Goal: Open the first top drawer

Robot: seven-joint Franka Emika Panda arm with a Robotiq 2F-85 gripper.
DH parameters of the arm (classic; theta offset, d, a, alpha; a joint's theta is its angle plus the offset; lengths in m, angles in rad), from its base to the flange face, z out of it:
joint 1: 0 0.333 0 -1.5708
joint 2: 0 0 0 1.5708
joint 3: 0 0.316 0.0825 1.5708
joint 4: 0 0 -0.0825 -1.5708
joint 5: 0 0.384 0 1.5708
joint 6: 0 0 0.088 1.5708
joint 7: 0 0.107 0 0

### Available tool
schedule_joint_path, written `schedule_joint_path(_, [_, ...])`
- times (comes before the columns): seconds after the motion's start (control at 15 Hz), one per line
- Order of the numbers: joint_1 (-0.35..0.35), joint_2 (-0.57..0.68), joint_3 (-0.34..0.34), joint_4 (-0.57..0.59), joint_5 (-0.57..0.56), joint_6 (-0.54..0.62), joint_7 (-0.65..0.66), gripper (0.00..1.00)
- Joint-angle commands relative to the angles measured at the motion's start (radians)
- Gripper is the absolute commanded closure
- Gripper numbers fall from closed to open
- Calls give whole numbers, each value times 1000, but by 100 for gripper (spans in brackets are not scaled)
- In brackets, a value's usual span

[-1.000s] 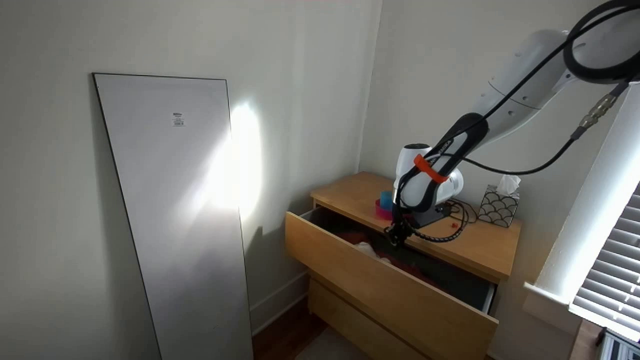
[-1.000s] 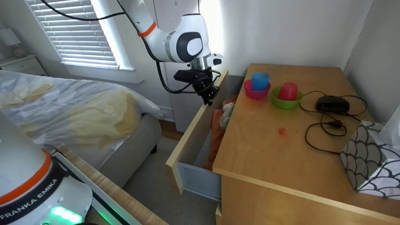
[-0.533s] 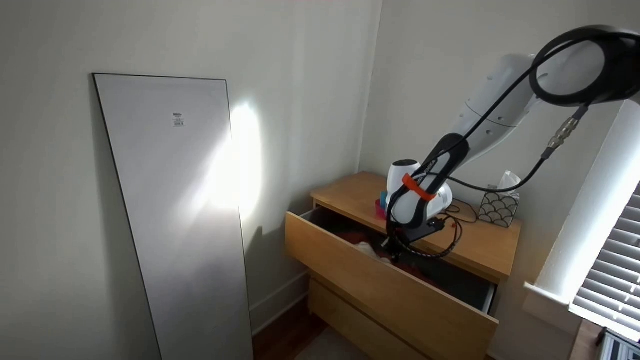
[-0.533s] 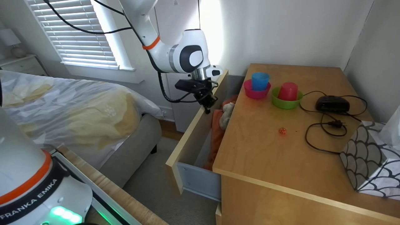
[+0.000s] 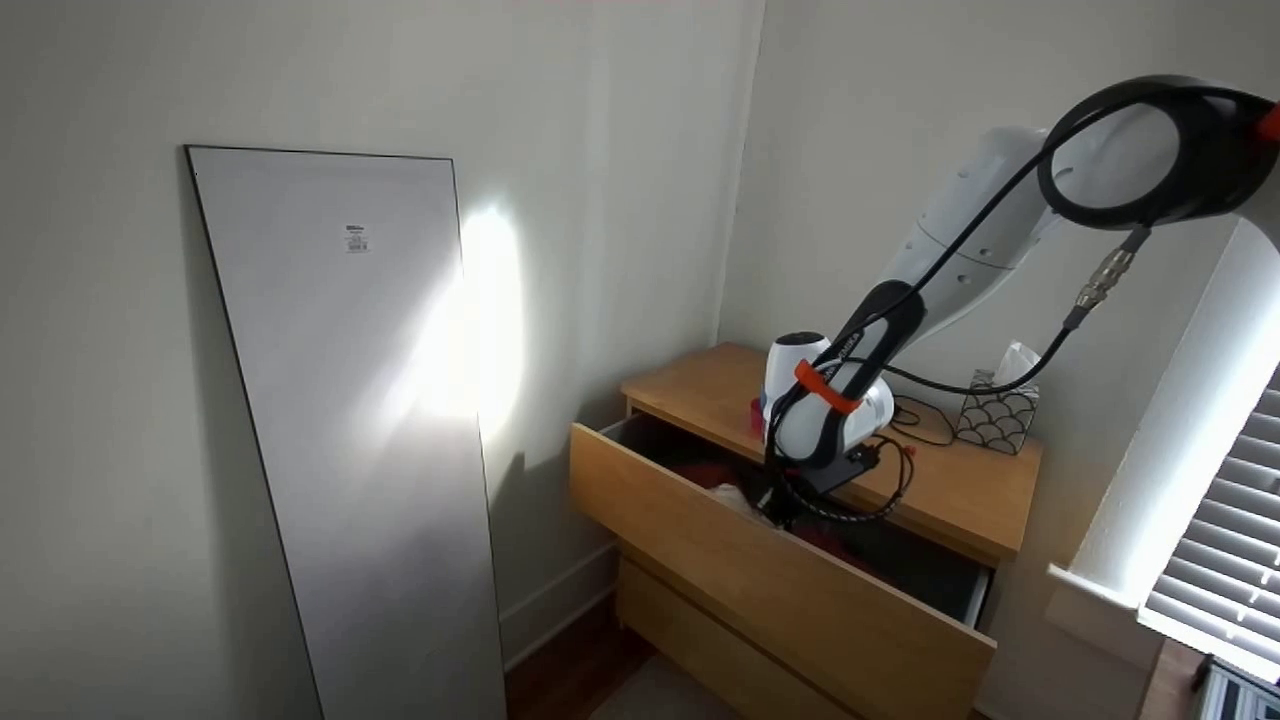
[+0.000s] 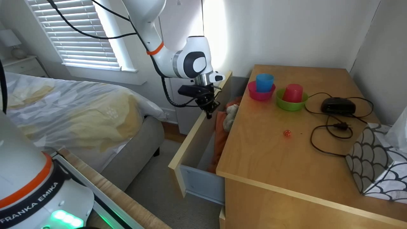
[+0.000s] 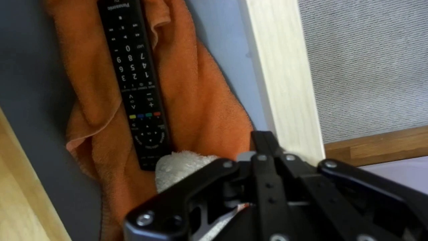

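The first top drawer stands pulled out of the tan dresser, with its plain front (image 5: 760,570) away from the body; its inner face (image 6: 197,143) and the front's pale top edge (image 7: 284,73) also show. My gripper (image 7: 265,135) has its fingers pressed together with nothing seen between them. In both exterior views the gripper (image 5: 772,518) points down at the drawer's opening, close behind the front panel (image 6: 209,115). In the wrist view the fingertips are beside the inner side of the front's top edge. I cannot tell whether they touch it.
Inside the drawer lie an orange towel (image 7: 207,110), a black remote (image 7: 133,77) and a grey-white fluffy thing (image 7: 182,165). On the dresser top (image 6: 254,152) are a pink bowl (image 6: 259,95), a green bowl (image 6: 287,106), cups, cables and a tissue box (image 6: 372,159). A bed (image 6: 79,114) stands nearby.
The arm has come down, and the gripper has lowered from above the drawer to its opening, closer to the front panel. The drawer has not visibly moved.
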Motion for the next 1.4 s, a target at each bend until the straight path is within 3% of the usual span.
schedule_joint_path(0.0, [-63,-33,100,-43,18,-33,-147,100])
schedule_joint_path(0.33, [-106,-61,193,-90,16,-47,-324,100])
schedule_joint_path(0.67, [-125,-69,270,-106,43,-82,-398,100])
schedule_joint_path(1.13, [-138,-56,328,-89,73,-207,-456,100])
schedule_joint_path(1.33, [-122,-50,317,-76,69,-256,-467,100])
